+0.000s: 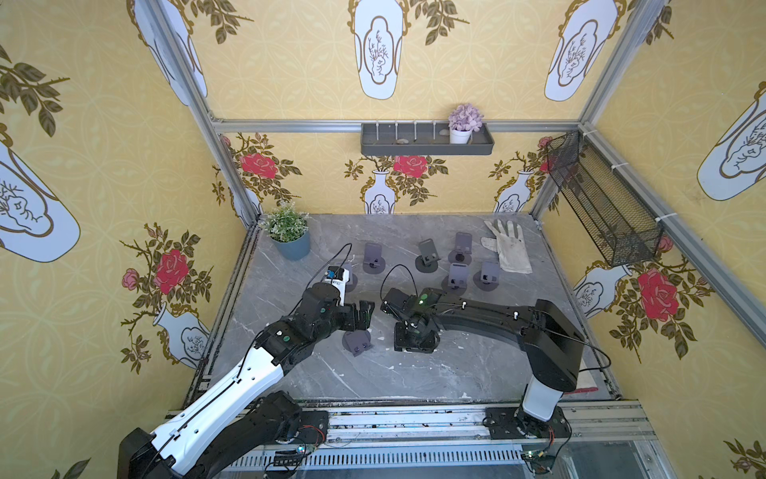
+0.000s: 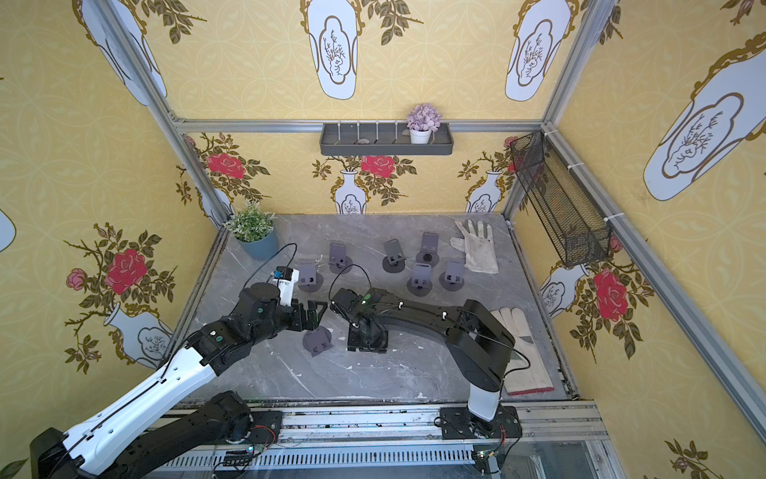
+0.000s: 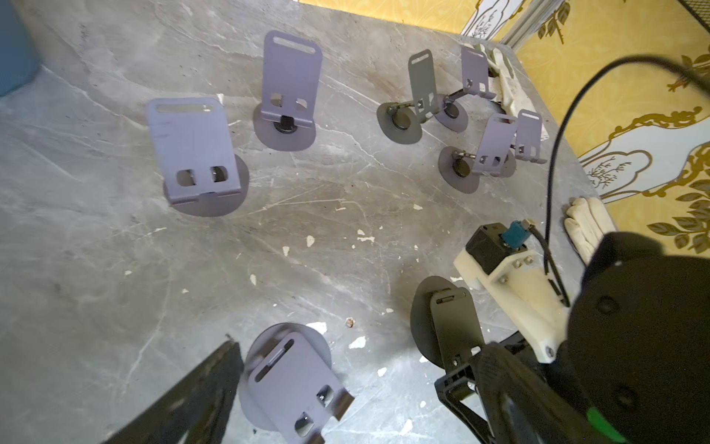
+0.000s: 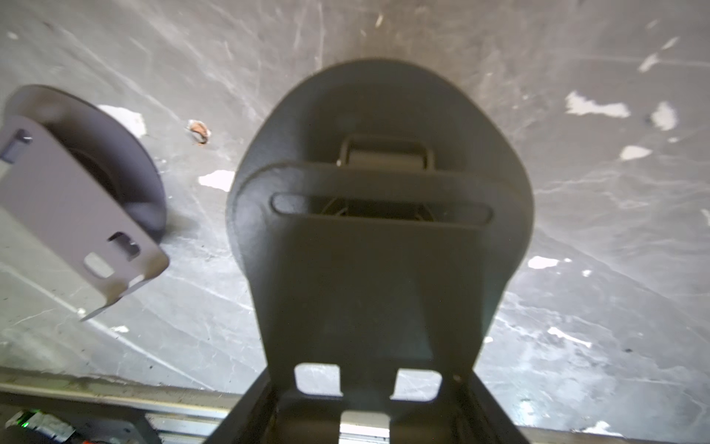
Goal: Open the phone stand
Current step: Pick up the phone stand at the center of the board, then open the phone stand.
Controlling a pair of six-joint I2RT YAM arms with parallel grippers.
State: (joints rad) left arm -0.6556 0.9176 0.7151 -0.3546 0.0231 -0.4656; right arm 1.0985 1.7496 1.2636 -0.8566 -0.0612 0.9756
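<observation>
Dark phone stand [image 4: 369, 288]: centre of your right wrist frame, plate tilted up off its base.
Right gripper [image 1: 414, 342]: fingers [image 4: 246, 423] pinch the plate's bottom end.
Left gripper [image 1: 365, 312]: spread wide, just left of it.

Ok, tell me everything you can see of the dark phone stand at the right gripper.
The dark phone stand looks like matte dark grey metal: a rounded base held up off the marble table, a small hinge arm, and a support plate with a long slot near its top and two square cut-outs by its lip. The plate is tilted up off the base, partly open. The right gripper clamps the plate's lip end.
</observation>
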